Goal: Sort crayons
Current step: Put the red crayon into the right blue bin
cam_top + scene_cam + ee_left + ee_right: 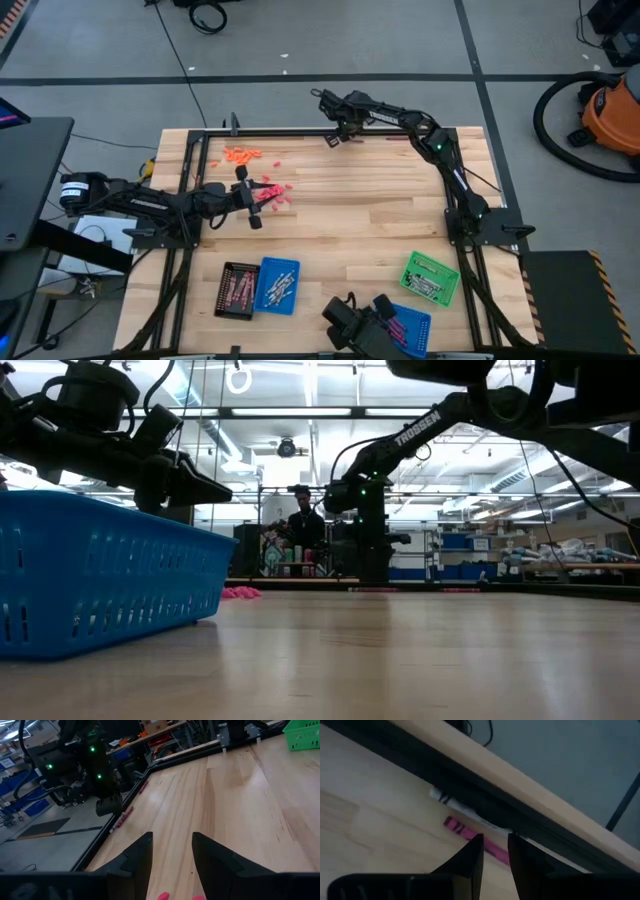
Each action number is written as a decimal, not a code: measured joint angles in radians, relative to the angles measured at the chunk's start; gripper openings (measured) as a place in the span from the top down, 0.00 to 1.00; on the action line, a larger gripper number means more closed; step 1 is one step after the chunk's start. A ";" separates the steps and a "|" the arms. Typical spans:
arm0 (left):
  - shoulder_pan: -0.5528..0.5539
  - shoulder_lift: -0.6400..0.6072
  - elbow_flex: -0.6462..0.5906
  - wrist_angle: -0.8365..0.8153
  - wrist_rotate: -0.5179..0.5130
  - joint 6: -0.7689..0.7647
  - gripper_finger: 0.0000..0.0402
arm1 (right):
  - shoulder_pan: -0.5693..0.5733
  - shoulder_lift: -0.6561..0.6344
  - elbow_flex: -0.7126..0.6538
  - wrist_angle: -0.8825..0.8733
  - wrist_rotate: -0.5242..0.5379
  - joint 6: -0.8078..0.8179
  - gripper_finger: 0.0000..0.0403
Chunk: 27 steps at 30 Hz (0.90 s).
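Note:
Red-pink crayons lie loose at the table's middle left, and orange crayons lie nearer the far left corner. My left gripper stands open above the pink ones, with nothing between its fingers. My right gripper points down at the table's far edge. It is open by a narrow gap over a pink crayon that lies flat beside a silver-grey crayon along the far rail. I cannot tell whether it touches the pink crayon.
Near the front edge stand a black tray with red-pink crayons, a blue tray, a green tray and another blue tray. A dark rail borders the far edge. A person stands in the room behind.

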 joint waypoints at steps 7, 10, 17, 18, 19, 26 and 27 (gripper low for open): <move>0.000 0.000 0.000 0.000 0.000 0.000 0.63 | 0.001 0.002 -0.001 -0.004 0.007 -0.029 0.76; 0.000 0.000 0.000 0.000 0.000 0.000 0.63 | 0.001 0.002 -0.001 0.000 0.015 -0.037 0.76; 0.000 0.000 0.000 0.000 0.000 -0.001 0.63 | 0.013 -0.027 -0.001 -0.027 0.015 -0.063 0.76; 0.000 0.000 0.000 -0.001 0.000 -0.002 0.63 | 0.015 -0.038 -0.001 -0.032 0.018 -0.072 0.76; 0.000 0.000 0.000 -0.001 0.000 -0.004 0.63 | 0.020 -0.047 -0.001 -0.038 0.019 -0.090 0.76; 0.000 0.000 0.000 -0.007 0.000 -0.005 0.63 | 0.027 -0.074 0.000 -0.111 -0.057 -0.284 0.76; 0.000 0.000 0.000 -0.007 0.000 -0.005 0.63 | 0.027 -0.074 0.000 -0.118 -0.065 -0.302 0.76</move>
